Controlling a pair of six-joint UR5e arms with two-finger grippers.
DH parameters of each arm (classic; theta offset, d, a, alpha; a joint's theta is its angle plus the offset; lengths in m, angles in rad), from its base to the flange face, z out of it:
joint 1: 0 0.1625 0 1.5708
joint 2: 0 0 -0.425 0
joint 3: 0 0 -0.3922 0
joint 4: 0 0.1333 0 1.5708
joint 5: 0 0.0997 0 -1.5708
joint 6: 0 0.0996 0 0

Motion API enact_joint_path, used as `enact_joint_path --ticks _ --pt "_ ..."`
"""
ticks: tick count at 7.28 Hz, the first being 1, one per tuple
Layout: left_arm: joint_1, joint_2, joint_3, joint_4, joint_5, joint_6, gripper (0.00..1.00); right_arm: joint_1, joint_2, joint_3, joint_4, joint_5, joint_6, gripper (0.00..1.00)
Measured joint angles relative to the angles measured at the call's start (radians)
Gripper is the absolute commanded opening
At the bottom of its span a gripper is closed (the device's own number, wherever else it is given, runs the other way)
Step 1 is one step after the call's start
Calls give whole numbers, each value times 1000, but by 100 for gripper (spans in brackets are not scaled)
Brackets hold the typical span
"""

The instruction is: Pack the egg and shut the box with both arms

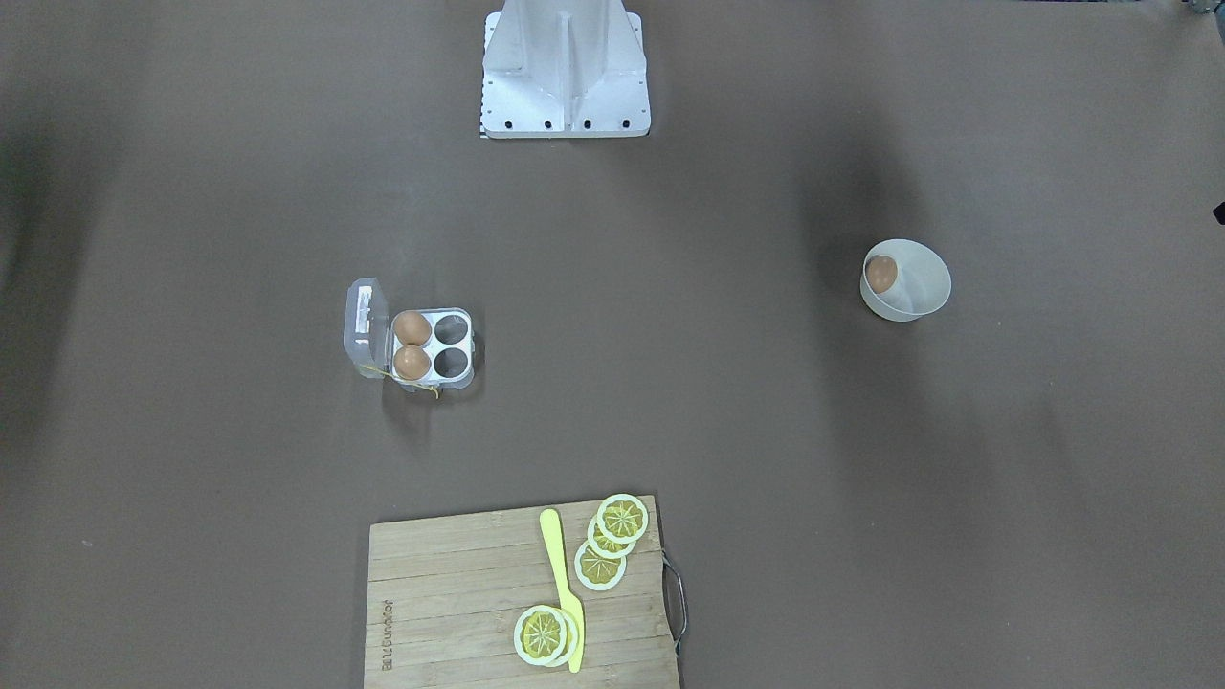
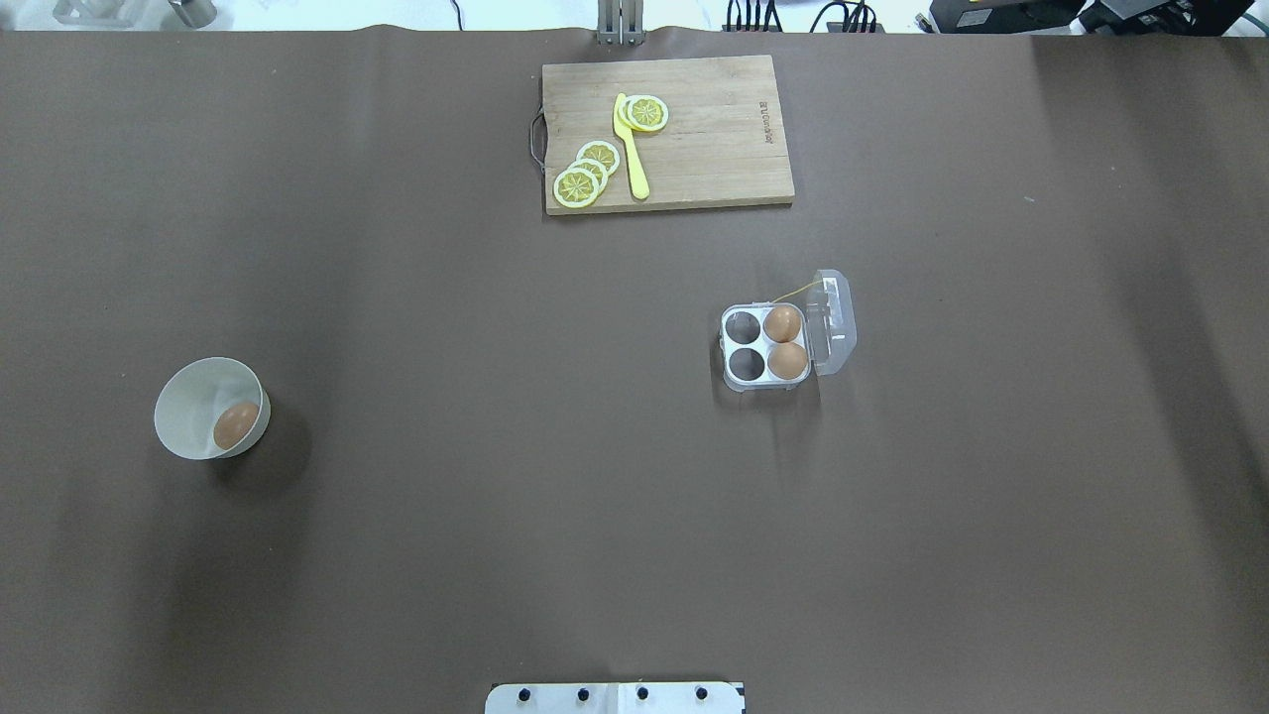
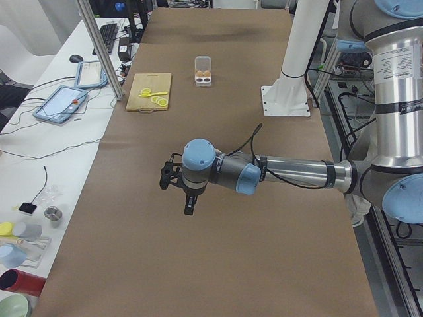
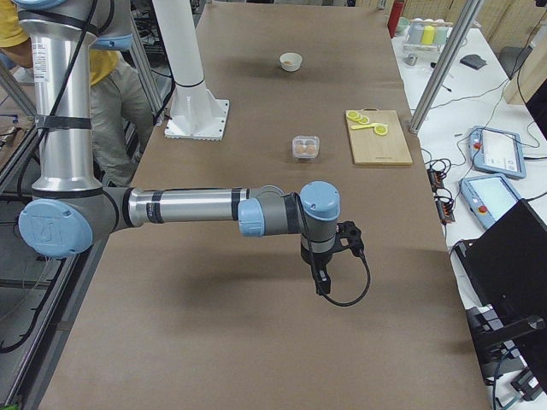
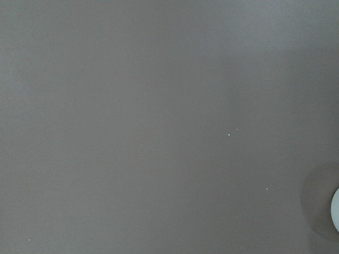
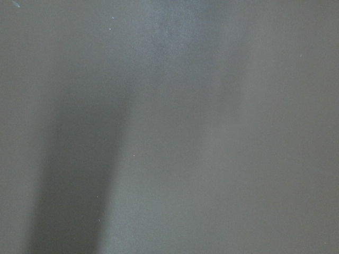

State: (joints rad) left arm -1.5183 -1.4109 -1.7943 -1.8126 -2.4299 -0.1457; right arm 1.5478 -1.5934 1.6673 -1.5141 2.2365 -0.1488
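Picking up the egg is the step in hand, and it is not yet begun. Seen from overhead, at far left the egg (image 2: 236, 424) lies in a white bowl (image 2: 183, 397), against the wall on the side toward the box. The left gripper (image 3: 189, 206) hangs above bare table, with the bowl's rim just showing at the edge of its wrist view. Whether its jaws are open or closed I cannot tell.

In the centre, at the far edge, a wooden board (image 2: 714, 149) carries lemon slices and a yellow knife, well apart from the work.

Right of centre sits the box (image 2: 729, 349) with its lid (image 2: 835, 322) thrown back to the right. Two other eggs (image 2: 783, 323) fill the cells by the hinge, and the two left cells are empty. The right gripper (image 4: 320, 278) hangs over bare table; I cannot tell how its jaws stand either.

Next, I judge, the left gripper must move over the bowl, come down with jaws apart and close softly on the egg. It then carries the egg across to an empty cell.
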Motion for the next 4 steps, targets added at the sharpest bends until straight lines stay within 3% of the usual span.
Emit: enact_joint_path --ticks 4 --pt "2 -11 -9 -2 -1 0 97 0 0 2 0 0 0 100"
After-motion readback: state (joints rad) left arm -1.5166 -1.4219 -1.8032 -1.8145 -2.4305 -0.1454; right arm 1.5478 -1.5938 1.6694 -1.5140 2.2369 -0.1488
